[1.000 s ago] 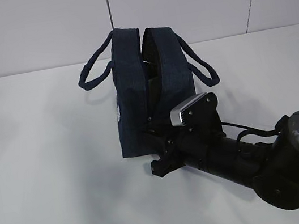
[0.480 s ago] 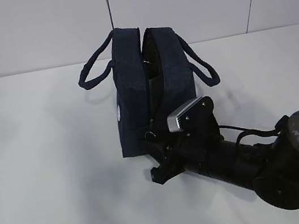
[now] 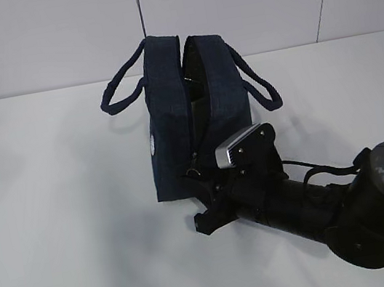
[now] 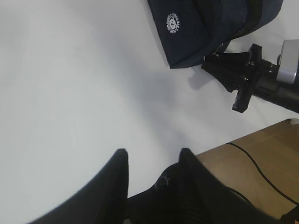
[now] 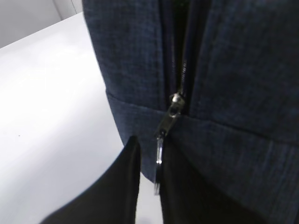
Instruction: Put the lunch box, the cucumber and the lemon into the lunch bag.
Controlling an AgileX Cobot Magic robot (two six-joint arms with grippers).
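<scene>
In the exterior view, the lunch bag (image 3: 191, 114) is standing upright on the white table (image 3: 59, 232), near the wall behind it. Its top is gaping open, and its two handles are hanging out to both sides. Wide bare table is lying left of the bag and in front of it. The right gripper (image 3: 199, 179) is reaching to the bag's near end from the right, low at the zipper line; its fingertips are hard to see there.

In the left wrist view, the left gripper (image 4: 150, 161) is hovering over bare table, well apart from the bag, with its jaws spread and nothing between them. The bag (image 4: 205, 28) is cut off by the upper edge.

In the right wrist view, the right gripper (image 5: 152, 172) is closing its jaws around the silver zipper pull (image 5: 160, 149), it seems, though the jaws are partly hidden. The bag's inside is dark, so I cannot tell what is lying in it.
</scene>
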